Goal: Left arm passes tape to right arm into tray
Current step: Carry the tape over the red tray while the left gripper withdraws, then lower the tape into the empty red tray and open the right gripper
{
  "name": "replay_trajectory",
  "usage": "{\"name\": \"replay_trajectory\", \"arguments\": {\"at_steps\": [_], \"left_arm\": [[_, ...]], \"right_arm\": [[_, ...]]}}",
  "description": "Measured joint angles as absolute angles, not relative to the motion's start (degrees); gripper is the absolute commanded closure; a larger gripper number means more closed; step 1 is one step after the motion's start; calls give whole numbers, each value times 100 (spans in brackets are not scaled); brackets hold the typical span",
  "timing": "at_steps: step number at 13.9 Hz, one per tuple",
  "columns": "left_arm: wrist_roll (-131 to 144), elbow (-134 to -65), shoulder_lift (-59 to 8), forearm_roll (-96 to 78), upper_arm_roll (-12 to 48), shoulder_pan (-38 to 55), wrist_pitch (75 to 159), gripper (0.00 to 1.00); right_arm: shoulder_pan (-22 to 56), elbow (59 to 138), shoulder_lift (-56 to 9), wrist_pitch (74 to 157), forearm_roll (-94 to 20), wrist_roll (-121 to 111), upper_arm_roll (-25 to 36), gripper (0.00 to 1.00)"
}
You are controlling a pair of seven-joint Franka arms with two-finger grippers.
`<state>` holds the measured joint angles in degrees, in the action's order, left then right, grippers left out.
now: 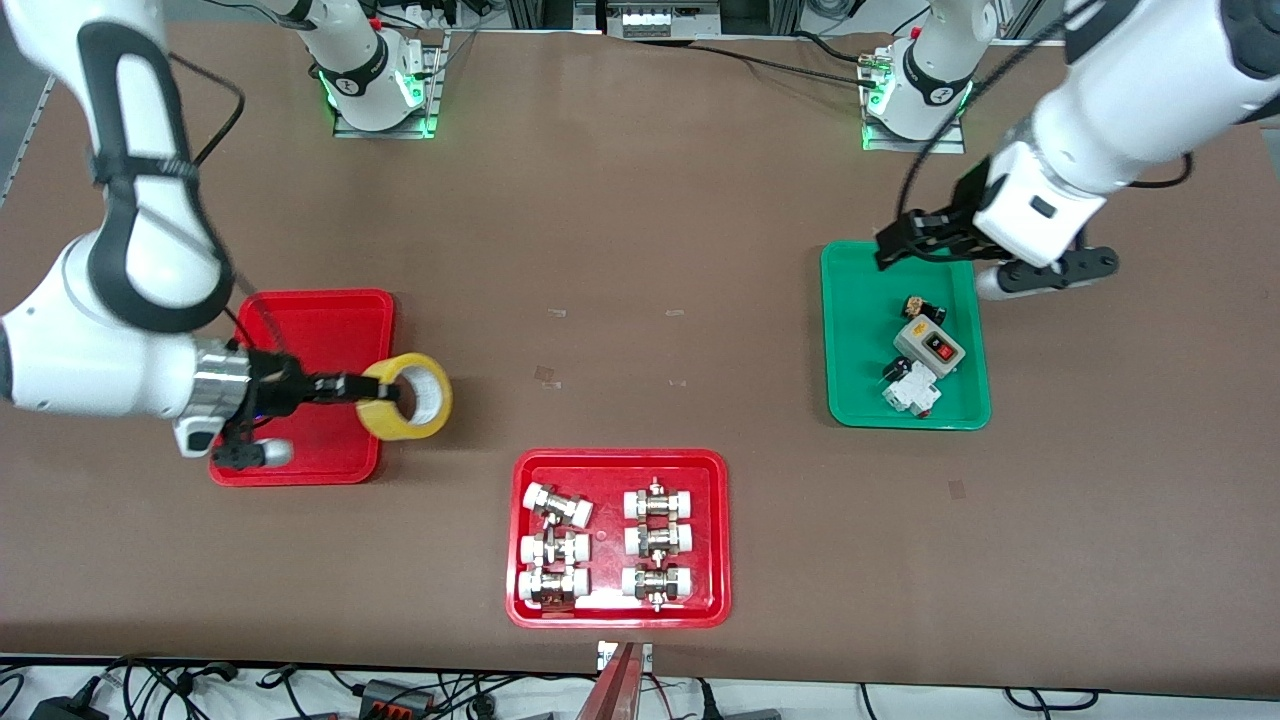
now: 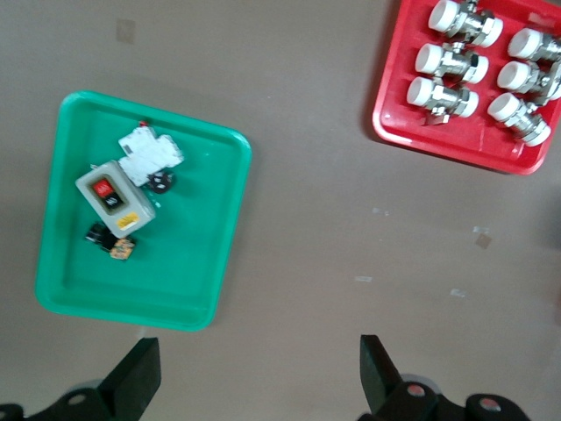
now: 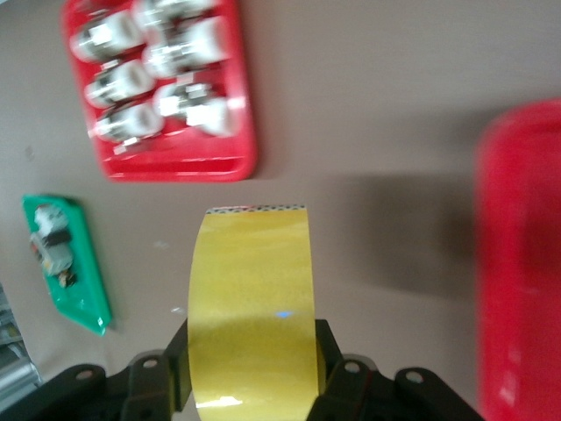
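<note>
The yellow tape roll point(image 1: 408, 396) is held in the air by my right gripper point(image 1: 372, 390), which is shut on it across its width. It hangs over the table just off the plain red tray's point(image 1: 330, 320) edge toward the table's middle. In the right wrist view the tape point(image 3: 252, 298) sits between the fingers point(image 3: 326, 351), with the tray's rim point(image 3: 519, 263) beside it. My left gripper point(image 1: 897, 240) is open and empty over the edge of the green tray point(image 1: 860, 330). The left wrist view shows its fingers point(image 2: 379, 368) wide apart above bare table.
The green tray point(image 2: 202, 228) holds a grey switch box point(image 1: 929, 346) and small electrical parts. A wider red tray point(image 1: 618, 612) with several white-capped metal fittings point(image 1: 556, 545) lies nearest the front camera; it also shows in the left wrist view point(image 2: 456, 140) and the right wrist view point(image 3: 175, 167).
</note>
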<state>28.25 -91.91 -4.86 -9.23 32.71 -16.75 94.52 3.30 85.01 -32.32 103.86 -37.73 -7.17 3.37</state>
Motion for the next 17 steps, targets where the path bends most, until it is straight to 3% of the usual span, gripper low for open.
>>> {"name": "replay_trajectory", "arguments": {"at_steps": [4,8,12,17], "left_arm": [[1965,-9146,-386,-432,3066,-1843,9089,0],[1154,-9140,-80,-404,1669,-944,8833,0],[465,-9143,140,-360,851,-514,8666,0],[-148,-9155,313,-330,152,-307,8589,0]], "right_arm": [[-535,8504,-3740,9912,-3776,-1411,338,73],[-1186,8512,-3938,9253,-3776,-2374,338,73],[-1661,8629,-4091,9146,-3777,-3256,337,72],[-1706,8633,-4392,9151,-4068,-3379,255,72]]}}
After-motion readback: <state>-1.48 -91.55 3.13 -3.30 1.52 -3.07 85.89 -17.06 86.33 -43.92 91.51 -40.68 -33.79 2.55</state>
